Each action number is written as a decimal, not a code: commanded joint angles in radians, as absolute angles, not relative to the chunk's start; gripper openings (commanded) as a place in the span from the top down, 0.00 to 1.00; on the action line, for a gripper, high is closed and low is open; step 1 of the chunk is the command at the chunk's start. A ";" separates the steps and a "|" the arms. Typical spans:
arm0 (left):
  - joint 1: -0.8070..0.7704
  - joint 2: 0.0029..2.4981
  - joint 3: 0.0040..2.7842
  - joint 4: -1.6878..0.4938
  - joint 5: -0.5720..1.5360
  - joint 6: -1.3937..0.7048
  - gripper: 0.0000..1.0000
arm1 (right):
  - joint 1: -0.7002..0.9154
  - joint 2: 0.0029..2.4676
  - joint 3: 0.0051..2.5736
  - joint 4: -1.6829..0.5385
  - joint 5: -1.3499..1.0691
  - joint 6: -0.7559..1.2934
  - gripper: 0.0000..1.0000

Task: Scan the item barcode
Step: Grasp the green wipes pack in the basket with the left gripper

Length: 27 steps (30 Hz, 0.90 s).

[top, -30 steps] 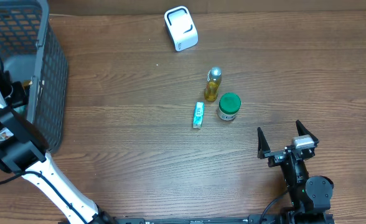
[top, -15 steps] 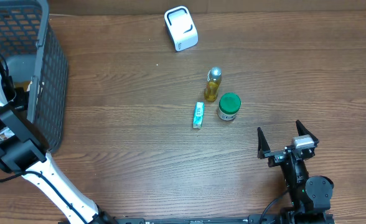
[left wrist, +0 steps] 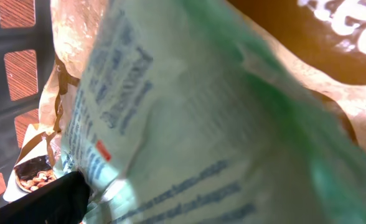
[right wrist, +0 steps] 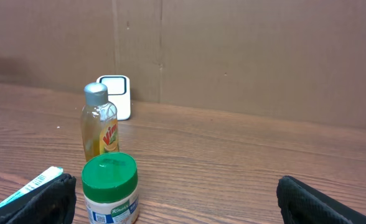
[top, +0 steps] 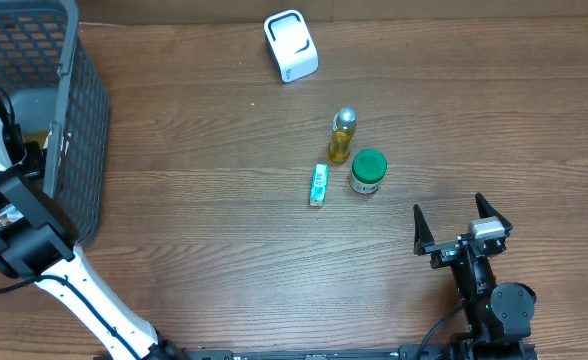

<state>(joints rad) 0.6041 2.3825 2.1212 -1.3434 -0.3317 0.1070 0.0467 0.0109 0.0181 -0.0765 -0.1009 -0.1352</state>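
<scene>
Crinkly pale-green printed packet [left wrist: 189, 124] fills the gap ahead of the left gripper's [top: 29, 150] spread jaws inside the grey mesh basket [top: 74, 120], seemingly ungripped. The left gripper has shifted only slightly, so pickup is pending. Right gripper's [top: 452, 222] jaws also stand spread.

Overhead view: bright, even, diffuse light from above. Wood surface [top: 224, 250] uniformly lit, sharp edge to edge. Short soft shadows beside bottle [top: 342, 135] and jar [top: 367, 171]. White scanner [top: 291, 45] near clipping, top centre.
Left wrist view: package [left wrist: 201, 124] fills frame, far too close, print smeared, unreadable. Pale glare patch lower left. Basket mesh [left wrist: 21, 40] at left edge sharper.
Right wrist view: dimmer, warm brown cast, objects crisp. Right end effector [right wrist: 177, 205] tips black, underexposed, soft in lower corners.
</scene>
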 commanded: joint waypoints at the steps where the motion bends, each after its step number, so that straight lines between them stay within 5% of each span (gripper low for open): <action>1: 0.612 2.344 2.176 -1.357 -0.254 0.089 0.01 | 0.051 0.004 0.008 -0.074 -0.107 -0.139 0.00; 12: 0.611 2.288 2.297 -1.397 -0.234 0.129 0.00 | 0.051 0.004 0.008 -0.074 -0.106 -0.139 0.00; 27: 0.641 2.289 2.069 -1.212 -0.189 0.354 0.00 | 0.051 0.004 0.008 -0.074 -0.107 -0.139 0.00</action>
